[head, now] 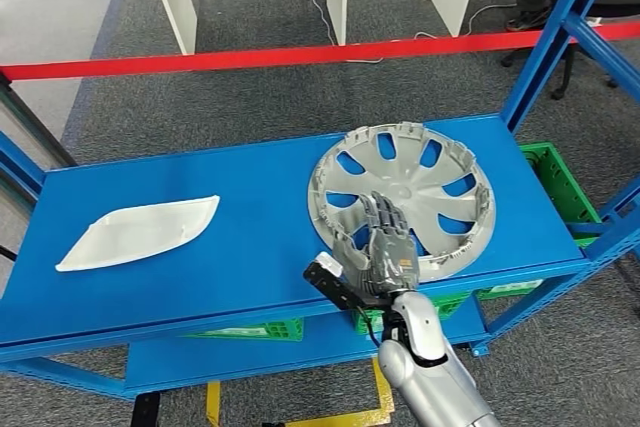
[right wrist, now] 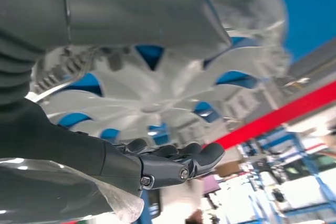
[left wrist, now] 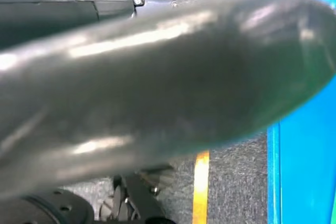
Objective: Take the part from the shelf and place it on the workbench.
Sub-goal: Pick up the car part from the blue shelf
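Where the blue shelf runs across our head view, we see a white curved panel lying flat well to the left, green crates below, and a red barrier tape stretched behind. The hubcap, silver-grey with spoke openings showing blue through them, lies inner side up on the shelf's right part. Our right hand rests on its near rim, fingers spread over the spokes; whether it grasps, we cannot tell. Our left hand's state we cannot tell either.
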You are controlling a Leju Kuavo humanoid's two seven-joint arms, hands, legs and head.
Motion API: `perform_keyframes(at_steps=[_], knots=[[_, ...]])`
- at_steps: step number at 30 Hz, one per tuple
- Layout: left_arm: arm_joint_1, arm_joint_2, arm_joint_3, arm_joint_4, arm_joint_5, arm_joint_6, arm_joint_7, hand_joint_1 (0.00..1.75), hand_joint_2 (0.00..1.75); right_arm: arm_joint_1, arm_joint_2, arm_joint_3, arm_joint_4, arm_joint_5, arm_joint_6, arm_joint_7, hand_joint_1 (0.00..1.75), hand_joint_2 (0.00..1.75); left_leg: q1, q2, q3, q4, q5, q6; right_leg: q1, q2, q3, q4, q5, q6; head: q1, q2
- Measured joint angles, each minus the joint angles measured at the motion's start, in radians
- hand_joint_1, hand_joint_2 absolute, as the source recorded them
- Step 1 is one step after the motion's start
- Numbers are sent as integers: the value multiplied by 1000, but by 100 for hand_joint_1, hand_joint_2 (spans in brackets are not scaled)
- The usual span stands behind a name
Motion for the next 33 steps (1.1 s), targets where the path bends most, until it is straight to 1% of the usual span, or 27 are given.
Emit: perform_keyframes(at_steps=[1, 2, 3, 4, 7, 8, 9, 10, 12, 13, 14, 15, 17, 18, 19, 21, 23, 24, 25, 26, 27, 28, 29, 30, 31, 32, 33], knots=[[1, 1, 3, 0, 1, 0, -2, 0, 0, 5, -2, -13, 0, 2, 0, 4, 0, 175, 2, 0, 31, -66, 38, 1, 0, 1, 2, 0, -1, 2, 0, 0], [2, 1, 6, 0, 3, 0, -4, 0, 0, 8, -4, -26, 0, 3, 0, 7, 0, 175, 2, 0, 64, -133, 66, 2, 2, 2, 3, 1, -3, 5, 0, 0], [1, 1, 9, 0, 4, 0, -6, 0, 0, 11, -6, -39, 0, 4, 0, 9, 0, 175, 2, -1, 89, -188, 82, 5, 3, 3, 2, 2, -5, 10, 0, 0], [2, 1, 11, 0, 5, -1, -8, 0, 0, 13, -8, -50, 0, 5, 0, 12, 0, 175, 0, -1, 102, -220, 87, 9, 5, 3, 0, 3, -5, 15, 1, 0], [5, 2, 18, 0, 8, -3, -11, 0, 0, 27, -18, -86, 0, 11, 5, 19, 0, 175, -3, -2, 105, -237, 84, 27, 3, 4, -5, 2, -6, 32, 1, 0], [6, 2, 20, 0, 8, -3, -12, 0, 0, 32, -22, -100, 0, 11, 8, 20, 0, 175, -3, -2, 106, -239, 86, 36, 2, 3, -10, 12, -16, 38, 1, 0], [6, 3, 22, 0, 8, -3, -12, 0, 0, 35, -27, -113, 0, 11, 10, 21, 0, 175, -2, -2, 107, -243, 88, 43, 1, 3, -25, 42, -35, 41, 3, 0], [6, 4, 23, 0, 8, -3, -12, 0, 0, 38, -31, -124, 0, 11, 13, 20, 0, 175, -2, -1, 108, -245, 89, 48, 0, 2, -51, 93, -63, 44, 4, 0], [6, 4, 25, 0, 8, -4, -12, 0, 0, 44, -39, -139, 0, 9, 16, 20, 0, 175, -5, -1, 107, -244, 88, 54, 1, 2, -118, 232, -122, 45, 7, 0], [7, 5, 25, 0, 8, -4, -12, 0, 0, 49, -42, -145, 0, 6, 19, 19, 0, 175, -7, 0, 107, -244, 88, 55, 1, 2, -142, 281, -135, 45, 7, 0], [7, 5, 26, 0, 8, -4, -12, 0, 0, 55, -44, -152, 0, 0, 23, 16, 0, 175, -8, -1, 108, -244, 88, 55, 1, 2, -151, 294, -128, 44, 7, 0], [7, 6, 28, 0, 8, -4, -12, 0, 0, 59, -46, -159, 1, -7, 28, 11, 0, 175, -10, -1, 109, -244, 87, 56, 1, 2, -139, 265, -103, 42, 7, 0], [7, 6, 31, 0, 8, -5, -13, 0, 0, 62, -49, -177, 1, -23, 37, 1, 0, 175, -12, -1, 112, -243, 86, 54, 3, 1, -71, 126, -36, 33, 7, 0], [7, 6, 33, 0, 9, -6, -14, 0, 0, 62, -51, -185, 1, -30, 41, -3, 0, 175, -13, -1, 113, -242, 84, 52, 5, 1, -38, 62, -15, 30, 6, 0], [6, 6, 35, 0, 9, -6, -15, 0, 0, 63, -54, -193, 1, -34, 43, -6, 0, 175, -15, -1, 113, -241, 84, 49, 6, 0, -15, 20, -5, 27, 6, 0], [6, 7, 39, 0, 9, -6, -15, 0, 0, 66, -62, -208, 1, -39, 50, -8, 0, 175, -15, -2, 113, -242, 85, 40, 11, 1, -1, 0, -4, 22, 5, 0], [7, 9, 43, 0, 9, -4, -16, 0, 0, 67, -72, -227, 1, -42, 64, -9, 0, 175, -12, -2, 114, -237, 79, 30, 8, -1, 5, -6, 0, 13, 5, 0], [7, 11, 45, 0, 9, -4, -16, 0, 0, 67, -77, -237, 1, -44, 74, -9, 0, 175, -11, -2, 107, -217, 63, 24, 5, -3, 8, -9, 3, 7, 3, 0], [7, 13, 47, 0, 9, -3, -16, 0, 0, 67, -81, -247, 2, -47, 85, -9, 0, 175, -10, -2, 91, -177, 37, 19, 2, -5, 11, -12, 4, 3, 2, 0], [8, 15, 49, 0, 9, -3, -16, 0, 0, 67, -85, -256, 2, -50, 94, -9, 0, 175, -8, -1, 67, -116, 3, 14, 2, -7, 12, -13, 4, 0, 0, 0], [9, 16, 52, 0, 8, -3, -16, 0, 0, 68, -90, -264, 4, -53, 103, -9, 17, 175, -5, -1, 38, -46, -31, 10, 1, -8, 12, -12, 4, -1, 0, 0], [10, 17, 53, 0, 8, -3, -16, 0, 0, 68, -93, -271, 6, -57, 113, -9, 61, 175, -2, -1, 16, 11, -52, 7, 1, -8, 12, -12, 4, -1, 0, 0], [11, 18, 55, 0, 7, -3, -16, 0, 0, 68, -96, -276, 10, -62, 127, -9, 104, 175, 0, -1, 6, 39, -55, 4, 1, -7, 13, -12, 4, -1, 0, 0], [11, 20, 56, 0, 6, -3, -16, 0, 0, 66, -99, -279, 13, -69, 143, -9, 148, 175, 3, -1, 15, 28, -40, 3, 0, -6, 14, -12, 4, 0, 0, 0], [11, 22, 57, 0, 4, -3, -16, 0, 0, 62, -101, -281, 17, -78, 164, -9, 175, 175, 6, 0, 43, -21, -9, 1, -1, -4, 16, -12, 4, 1, 0, 0], [11, 23, 57, 0, 2, -4, -16, 0, 0, 57, -103, -283, 22, -88, 184, -10, 175, 175, 9, 0, 80, -93, 23, -1, -1, -2, 19, -11, 4, 5, 0, 0], [9, 24, 57, 0, 0, -4, -16, 0, 0, 50, -107, -286, 27, -98, 203, -11, 175, 175, 11, -1, 115, -161, 44, -1, 1, 2, 19, -9, 3, 11, -1, 0]])
